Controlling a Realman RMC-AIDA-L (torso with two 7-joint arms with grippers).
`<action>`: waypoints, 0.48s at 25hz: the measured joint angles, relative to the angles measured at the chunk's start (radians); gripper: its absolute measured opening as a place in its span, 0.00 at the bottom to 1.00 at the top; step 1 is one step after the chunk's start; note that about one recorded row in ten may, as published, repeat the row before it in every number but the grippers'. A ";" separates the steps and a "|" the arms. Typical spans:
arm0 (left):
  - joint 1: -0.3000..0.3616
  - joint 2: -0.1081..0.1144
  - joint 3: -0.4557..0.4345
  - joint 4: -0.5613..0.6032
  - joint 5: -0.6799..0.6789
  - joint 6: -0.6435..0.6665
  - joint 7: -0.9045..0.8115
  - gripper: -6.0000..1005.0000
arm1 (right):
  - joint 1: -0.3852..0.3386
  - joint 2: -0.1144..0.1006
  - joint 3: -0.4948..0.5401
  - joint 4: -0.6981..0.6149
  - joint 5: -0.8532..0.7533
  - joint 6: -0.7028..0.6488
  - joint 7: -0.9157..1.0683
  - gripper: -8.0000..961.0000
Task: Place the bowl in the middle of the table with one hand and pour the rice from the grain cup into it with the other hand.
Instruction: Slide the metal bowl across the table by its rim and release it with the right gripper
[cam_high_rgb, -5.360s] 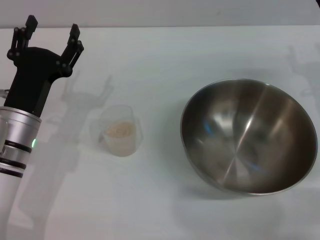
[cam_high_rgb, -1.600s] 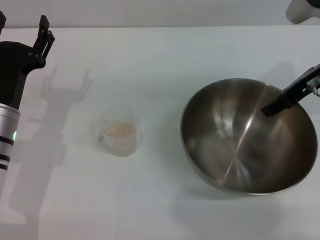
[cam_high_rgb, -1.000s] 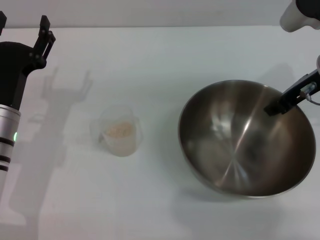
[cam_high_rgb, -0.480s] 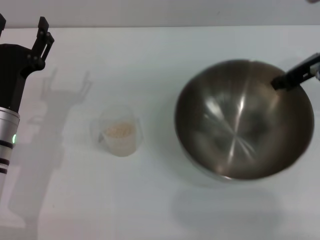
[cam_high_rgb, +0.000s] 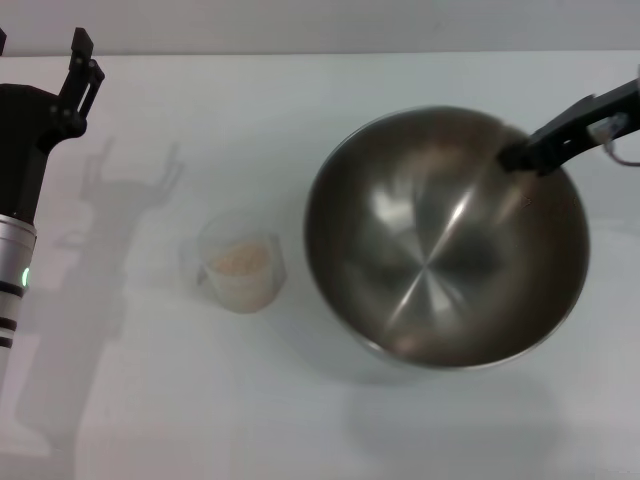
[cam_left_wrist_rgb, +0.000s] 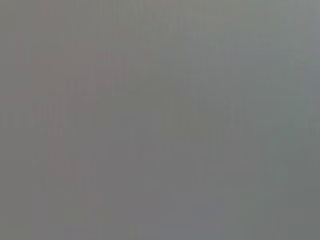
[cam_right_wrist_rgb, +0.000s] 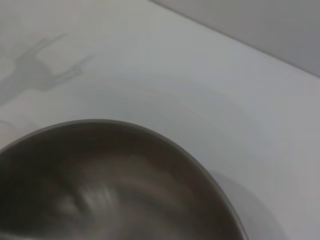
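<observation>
The steel bowl (cam_high_rgb: 420, 260) is right of the table's middle, looks tilted and lifted a little, and casts a shadow beneath. My right gripper (cam_high_rgb: 515, 158) is shut on the bowl's far right rim, one finger inside the bowl. The bowl's rim also shows in the right wrist view (cam_right_wrist_rgb: 115, 190). The grain cup (cam_high_rgb: 240, 265) stands upright on the white table (cam_high_rgb: 300, 100) left of the bowl, apart from it, with rice (cam_high_rgb: 238, 258) inside. My left gripper (cam_high_rgb: 40, 50) is open and empty at the far left, well behind the cup. The left wrist view shows only plain grey.
The left arm's silver forearm (cam_high_rgb: 10, 270) runs down the left edge of the head view. The table's far edge (cam_high_rgb: 320, 52) meets a grey wall. Bare tabletop (cam_right_wrist_rgb: 175, 65) lies behind the bowl.
My right gripper came in, closed on the bowl's rim and has carried the bowl leftward toward the cup, raising it. The cup has not moved. The left arm drew back left earlier and now holds still.
</observation>
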 joint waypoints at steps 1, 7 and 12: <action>0.000 0.000 0.001 0.000 0.000 0.000 0.000 0.86 | 0.004 0.001 -0.007 0.013 0.008 -0.004 -0.002 0.01; 0.000 0.000 0.003 -0.001 0.000 0.002 0.000 0.86 | 0.041 0.001 -0.061 0.109 0.044 -0.028 -0.001 0.01; 0.000 0.000 0.003 -0.002 0.000 0.002 0.000 0.86 | 0.069 0.001 -0.108 0.167 0.045 -0.030 0.007 0.01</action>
